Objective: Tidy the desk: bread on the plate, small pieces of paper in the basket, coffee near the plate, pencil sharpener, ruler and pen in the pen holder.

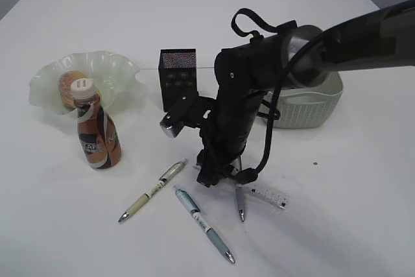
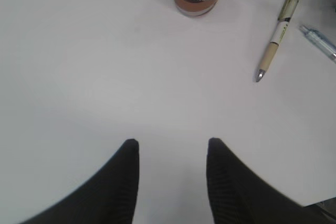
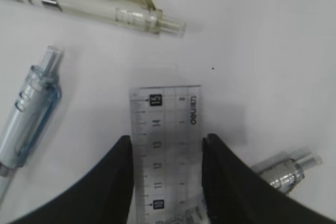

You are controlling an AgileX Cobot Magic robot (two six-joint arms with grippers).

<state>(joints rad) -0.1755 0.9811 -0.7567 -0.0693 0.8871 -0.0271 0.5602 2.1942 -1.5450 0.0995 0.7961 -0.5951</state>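
The right gripper (image 3: 167,148) pinches the clear ruler (image 3: 167,145) by its long edges, flat on the table among three pens. It is thin, light, slippery (bends easily). The left gripper (image 2: 170,150) stands apart, empty.

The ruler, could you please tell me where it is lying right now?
The clear ruler lies flat on the table between the right gripper's fingers in the right wrist view; in the exterior view it sits right of centre, beside the grey pen.

- Coffee bottle (image 1: 97,137) — brown and black, white cap
- Plate (image 1: 123,69) — pale green
- Pen holder (image 1: 178,76) — black mesh
- Basket (image 1: 321,105) — pale grey-green
- Ruler (image 3: 165,140) — clear, black numerals
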